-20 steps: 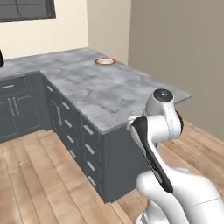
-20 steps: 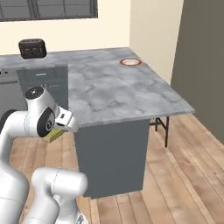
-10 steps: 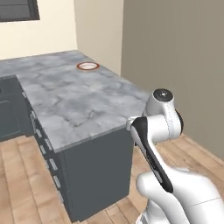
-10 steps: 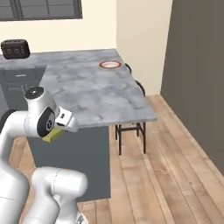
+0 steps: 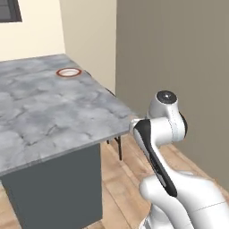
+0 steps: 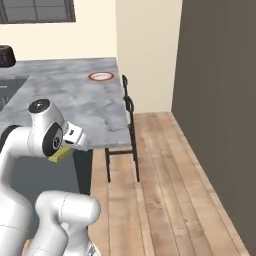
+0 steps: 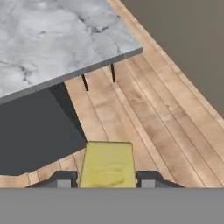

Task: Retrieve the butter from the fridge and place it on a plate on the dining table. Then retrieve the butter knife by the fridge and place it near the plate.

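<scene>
And here's the end effector, its two dark fingertips clamped either side of the butter, a pale yellow stick poking straight out between them. From the right base view the butter peeks out yellow beneath the arm's wrist, held in the air near the table's near corner, off the marble. Below it in the hand view: wooden plank floor and the table's dark grey side panel. The dining table stretches away with its grey-veined marble top, and far along it, near the far edge, sits the plate, white with a red-orange rim, well apart from the butter. Dark-framed stools tuck against the table's long side. A tall dark wall rises on the right.
</scene>
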